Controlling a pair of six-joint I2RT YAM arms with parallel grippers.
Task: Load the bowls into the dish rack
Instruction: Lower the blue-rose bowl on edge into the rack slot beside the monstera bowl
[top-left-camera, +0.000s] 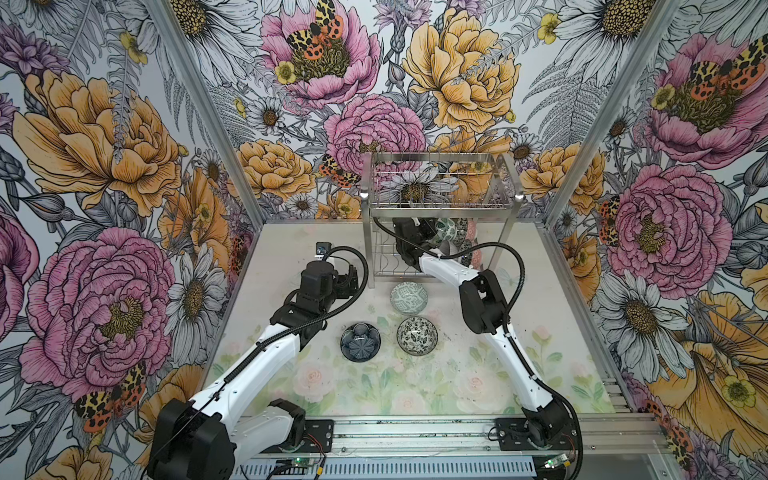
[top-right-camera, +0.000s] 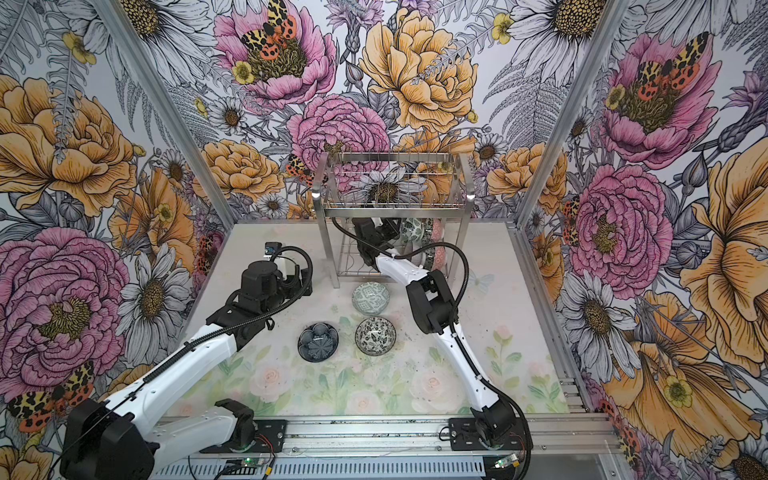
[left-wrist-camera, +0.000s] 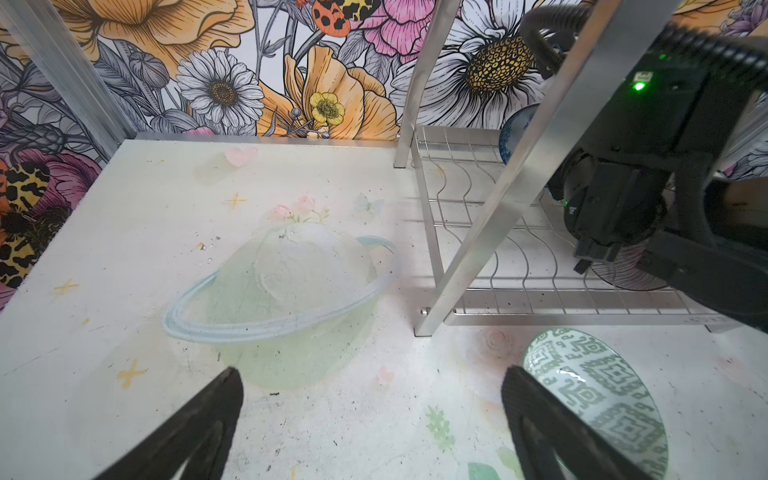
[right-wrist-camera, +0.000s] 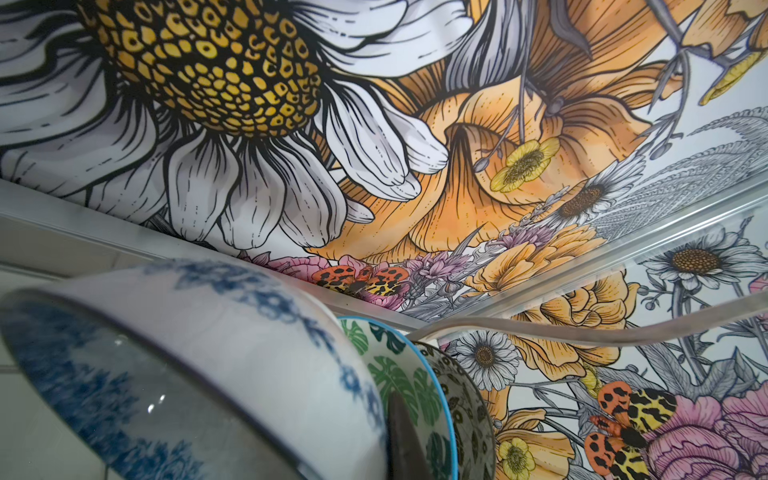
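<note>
**Blue bowl going into the rack's lower tier**

The right hand (top-left-camera: 428, 235) reaches into the two-tier stainless steel wire dish rack (top-left-camera: 367, 249). It appears pinched together on the rim of a glazed blue-and-white ceramic bowl (right-wrist-camera: 216, 340), which is on edge just beside a green leaf-print bowl (right-wrist-camera: 395, 374) standing in the lower tier.

The left hand (left-wrist-camera: 370, 419) hangs empty over the tabletop (left-wrist-camera: 124, 249), fingers wide apart, near a grey-green geometric-patterned bowl (left-wrist-camera: 602, 399). A black-and-white floral bowl (top-left-camera: 417, 335) and a dark flower-shaped bowl (top-left-camera: 360, 342) sit nearer.

The bowls look stiff, slick and chippable, so pinching one wall at the rim seems best.
</note>
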